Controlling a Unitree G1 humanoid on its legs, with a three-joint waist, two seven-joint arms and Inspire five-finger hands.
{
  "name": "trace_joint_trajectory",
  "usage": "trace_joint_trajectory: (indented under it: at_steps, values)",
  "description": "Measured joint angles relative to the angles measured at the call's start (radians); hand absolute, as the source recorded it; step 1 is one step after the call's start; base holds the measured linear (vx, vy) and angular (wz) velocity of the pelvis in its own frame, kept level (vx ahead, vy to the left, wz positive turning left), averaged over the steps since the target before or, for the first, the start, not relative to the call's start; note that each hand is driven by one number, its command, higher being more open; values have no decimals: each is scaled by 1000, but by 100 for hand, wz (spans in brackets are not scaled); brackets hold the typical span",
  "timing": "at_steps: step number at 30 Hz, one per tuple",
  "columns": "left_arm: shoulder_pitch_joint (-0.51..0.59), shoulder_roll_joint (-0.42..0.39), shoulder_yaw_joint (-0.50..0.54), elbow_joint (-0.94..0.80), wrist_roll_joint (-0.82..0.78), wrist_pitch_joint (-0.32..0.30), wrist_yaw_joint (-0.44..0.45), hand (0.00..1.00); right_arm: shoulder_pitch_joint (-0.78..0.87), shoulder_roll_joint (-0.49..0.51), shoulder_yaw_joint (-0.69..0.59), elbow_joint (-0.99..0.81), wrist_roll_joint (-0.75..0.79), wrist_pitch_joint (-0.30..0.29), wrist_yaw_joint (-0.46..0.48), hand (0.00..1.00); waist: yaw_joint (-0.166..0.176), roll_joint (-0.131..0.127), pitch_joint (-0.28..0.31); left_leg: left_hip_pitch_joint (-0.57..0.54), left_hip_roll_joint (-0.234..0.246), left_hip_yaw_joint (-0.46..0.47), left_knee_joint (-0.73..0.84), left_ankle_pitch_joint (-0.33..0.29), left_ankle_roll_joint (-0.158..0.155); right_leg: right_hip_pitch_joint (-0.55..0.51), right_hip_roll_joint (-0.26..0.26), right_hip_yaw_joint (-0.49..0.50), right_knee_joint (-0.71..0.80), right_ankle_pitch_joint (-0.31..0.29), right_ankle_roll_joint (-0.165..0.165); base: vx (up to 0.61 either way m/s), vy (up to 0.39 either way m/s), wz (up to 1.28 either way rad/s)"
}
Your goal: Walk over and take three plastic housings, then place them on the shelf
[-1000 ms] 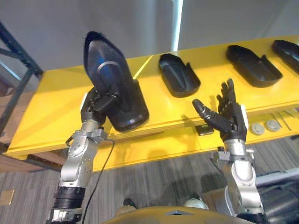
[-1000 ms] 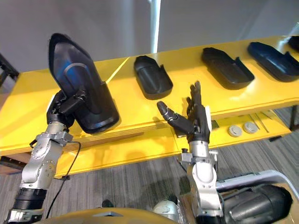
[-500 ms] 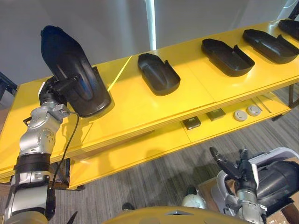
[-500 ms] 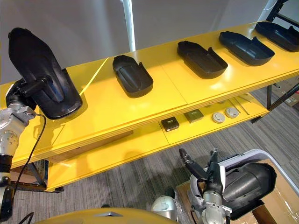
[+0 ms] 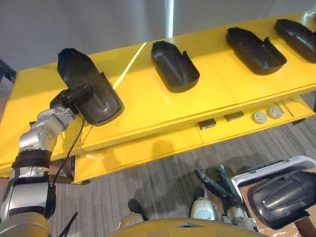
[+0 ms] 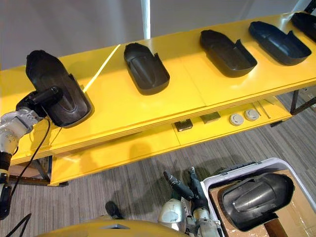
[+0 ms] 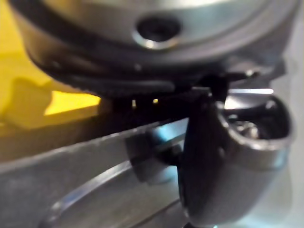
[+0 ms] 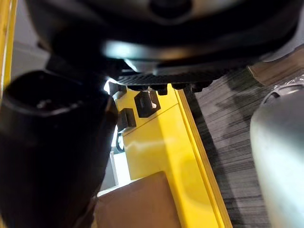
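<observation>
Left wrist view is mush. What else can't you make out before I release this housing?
Whether the held housing in the left hand rests on the shelf: its body hides the contact, both eye views.
Far-right housing: cut by the left eye view's edge.
Bin contents under its top housing: hidden, right eye view.
Lower-shelf parts: too small, either eye view.

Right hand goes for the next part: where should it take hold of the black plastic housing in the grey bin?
Probably the rim at the end nearest the right hand, coming down from above: the black plastic housing lies high on the grey bin's contents, whose height lifts it clear of the walls, leaving its top and sides open.
</observation>
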Motion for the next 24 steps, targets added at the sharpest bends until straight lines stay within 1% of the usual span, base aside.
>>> trace_joint_trajectory:
  at_steps: [3,5,8,10,13,15,16,20,22,24]
  values:
    - [-22,16,-17,0,1,0,-8,0,-8,-1,0,4,17,4,-4,100,1,-2,7,-11,-1,0,0,0,0,-15,-2,2,8,-4,1,0,0,0]
    - [-45,33,-23,0,1,-1,-22,0,-29,-1,1,19,19,5,1,100,-2,-9,35,-12,1,-1,21,-6,0,-15,-7,4,23,-7,-4,0,0,0]
    - [-74,44,-42,-3,9,-3,-21,0,-37,-1,2,28,20,6,4,100,-2,-8,59,-18,4,-1,30,-9,2,-15,-7,3,25,-8,-6,0,0,0]
    - [-85,44,-46,-3,14,-4,-22,0,-37,-1,7,34,23,7,4,100,-4,-8,64,-19,4,-1,31,-10,1,-15,-7,2,25,-12,-3,0,0,0]
    - [-116,48,-74,-2,46,-7,-34,0,-38,-2,29,42,30,13,2,100,-4,-16,73,-25,7,-3,37,-13,0,-17,-7,1,28,-19,4,-3,-3,2]
    - [-147,68,-93,-1,52,-4,-43,0,-49,-2,46,42,30,17,0,100,-5,-21,93,-29,9,-4,42,-14,0,-19,-7,2,29,-19,4,0,0,0]
    - [-154,80,-101,-1,52,-4,-49,100,-55,-2,56,43,30,21,-2,100,-10,-23,99,-32,9,-4,42,-14,0,-23,-7,4,30,-19,3,0,0,0]
    - [-188,87,-122,5,64,-5,-48,100,-60,-4,60,43,38,21,-7,100,-18,-25,101,-43,9,-5,43,-14,0,-33,-7,5,34,-15,-2,0,0,0]
    - [-193,87,-133,4,141,-9,-41,100,-65,-4,67,43,39,21,-15,100,-30,-26,101,-42,10,-5,44,-14,0,-33,-7,6,37,-14,-1,0,0,0]
    - [-214,87,-153,11,200,-6,-39,100,-65,-4,69,43,39,21,-21,100,-32,-26,102,-41,11,-3,46,-15,-1,-32,-6,6,37,-14,-1,0,0,0]
